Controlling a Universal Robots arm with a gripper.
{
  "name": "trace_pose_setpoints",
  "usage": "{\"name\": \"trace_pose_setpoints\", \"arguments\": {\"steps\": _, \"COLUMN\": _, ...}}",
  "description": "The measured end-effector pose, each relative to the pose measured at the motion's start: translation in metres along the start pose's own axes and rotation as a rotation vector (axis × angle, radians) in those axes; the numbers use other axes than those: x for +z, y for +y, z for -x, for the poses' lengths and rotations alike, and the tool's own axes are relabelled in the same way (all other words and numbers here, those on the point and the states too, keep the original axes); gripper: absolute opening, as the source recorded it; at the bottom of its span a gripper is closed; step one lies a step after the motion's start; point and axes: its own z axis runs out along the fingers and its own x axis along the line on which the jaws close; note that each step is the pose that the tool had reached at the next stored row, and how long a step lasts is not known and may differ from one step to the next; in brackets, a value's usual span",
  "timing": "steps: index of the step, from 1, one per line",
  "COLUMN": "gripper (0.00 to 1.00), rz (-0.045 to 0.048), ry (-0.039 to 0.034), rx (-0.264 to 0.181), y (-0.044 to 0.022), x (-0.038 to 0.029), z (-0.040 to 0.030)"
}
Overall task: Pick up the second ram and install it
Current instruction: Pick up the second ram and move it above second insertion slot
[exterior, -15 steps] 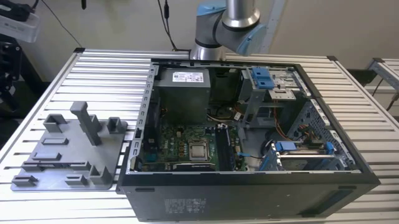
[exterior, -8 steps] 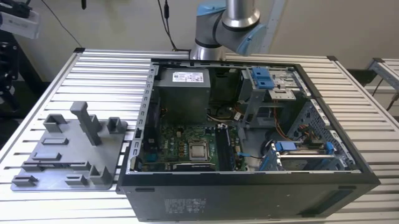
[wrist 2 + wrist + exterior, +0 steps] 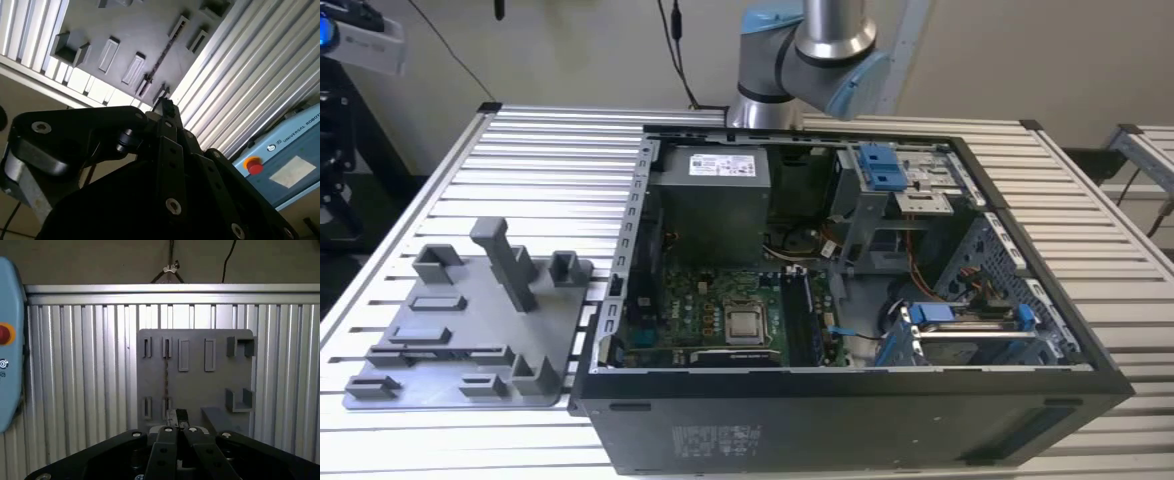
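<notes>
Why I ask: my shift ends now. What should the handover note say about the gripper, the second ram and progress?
The gripper is shut with nothing in it, held clear of the grey fixture plate and pointing toward it.
The second ram stands on edge in the plate's slots, not gripped.
The computer case lies open on the exterior view's right of the plate, motherboard exposed.
Done: no part of the pickup shows.
Left: pickup and install, both not yet done.
</notes>
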Motion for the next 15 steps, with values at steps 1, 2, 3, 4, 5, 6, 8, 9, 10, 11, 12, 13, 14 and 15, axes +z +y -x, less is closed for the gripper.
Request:
{"name": "trace_pose_setpoints", "arguments": {"steps": 1, "gripper": 0.11, "rz": -0.0002, "ry": 0.0002, "rx": -0.012, "y": 0.0000, "x": 0.0002, "z": 0.0000}}
{"name": "trace_pose_setpoints", "arguments": {"steps": 2, "gripper": 0.11, "rz": -0.0003, "ry": 0.0005, "rx": -0.022, "y": 0.0001, "x": 0.0003, "z": 0.0000}}
{"name": "trace_pose_setpoints", "arguments": {"steps": 3, "gripper": 0.11, "rz": -0.0003, "ry": 0.0006, "rx": -0.030, "y": 0.0001, "x": 0.0004, "z": 0.0000}}
{"name": "trace_pose_setpoints", "arguments": {"steps": 4, "gripper": 0.11, "rz": -0.0004, "ry": 0.0006, "rx": -0.032, "y": 0.0001, "x": 0.0004, "z": 0.0000}}
{"name": "trace_pose_setpoints", "arguments": {"steps": 5, "gripper": 0.11, "rz": -0.0003, "ry": 0.0007, "rx": -0.032, "y": 0.0001, "x": 0.0004, "z": 0.0000}}
{"name": "trace_pose_setpoints", "arguments": {"steps": 6, "gripper": 0.11, "rz": -0.0003, "ry": 0.0007, "rx": -0.033, "y": 0.0001, "x": 0.0004, "z": 0.0000}}
{"name": "trace_pose_setpoints", "arguments": {"steps": 8, "gripper": 0.11, "rz": -0.0003, "ry": 0.0007, "rx": -0.036, "y": 0.0001, "x": 0.0004, "z": 0.0000}}
{"name": "trace_pose_setpoints", "arguments": {"steps": 9, "gripper": 0.11, "rz": -0.0003, "ry": 0.0007, "rx": -0.037, "y": 0.0001, "x": 0.0004, "z": 0.0000}}
{"name": "trace_pose_setpoints", "arguments": {"steps": 10, "gripper": 0.11, "rz": -0.0003, "ry": 0.0008, "rx": -0.039, "y": 0.0001, "x": 0.0004, "z": 0.0000}}
{"name": "trace_pose_setpoints", "arguments": {"steps": 11, "gripper": 0.11, "rz": -0.0003, "ry": 0.0008, "rx": -0.040, "y": 0.0001, "x": 0.0004, "z": 0.0000}}
{"name": "trace_pose_setpoints", "arguments": {"steps": 12, "gripper": 0.11, "rz": -0.0003, "ry": 0.0008, "rx": -0.041, "y": 0.0001, "x": 0.0004, "z": 0.0000}}
{"name": "trace_pose_setpoints", "arguments": {"steps": 13, "gripper": 0.11, "rz": -0.0003, "ry": 0.0008, "rx": -0.042, "y": 0.0001, "x": 0.0004, "z": 0.0000}}
{"name": "trace_pose_setpoints", "arguments": {"steps": 14, "gripper": 0.11, "rz": -0.0003, "ry": 0.0009, "rx": -0.044, "y": 0.0001, "x": 0.0004, "z": 0.0000}}
{"name": "trace_pose_setpoints", "arguments": {"steps": 15, "gripper": 0.11, "rz": -0.0003, "ry": 0.0009, "rx": -0.045, "y": 0.0001, "x": 0.0004, "z": 0.0000}}
